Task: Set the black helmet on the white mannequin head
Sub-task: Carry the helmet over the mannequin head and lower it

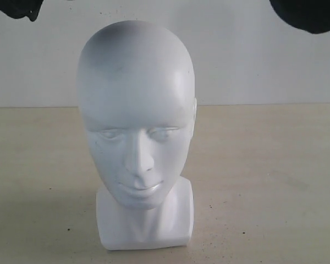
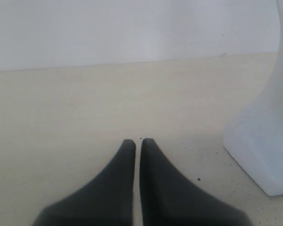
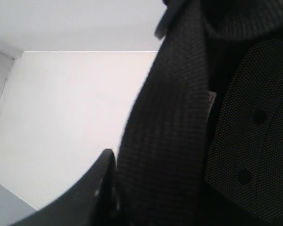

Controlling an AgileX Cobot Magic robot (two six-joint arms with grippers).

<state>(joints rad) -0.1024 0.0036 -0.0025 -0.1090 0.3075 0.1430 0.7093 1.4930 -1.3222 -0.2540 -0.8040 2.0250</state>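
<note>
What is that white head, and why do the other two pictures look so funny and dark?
These pictures come from a robot with two arms. One camera stands off to the side and looks at a white mannequin head, a shiny bald doll head standing upright on a beige table.

The other two cameras ride on the robot's wrists. The left one looks down at the left gripper, two dark fingers pressed nearly together, holding nothing. The head's base is beside it.

The right one is filled with dark padded cloth. That is the lining of the black helmet, which the right gripper seems to hold by its edge. In the side camera, the dark shape in the top right corner is probably that helmet, up above the head.
</note>
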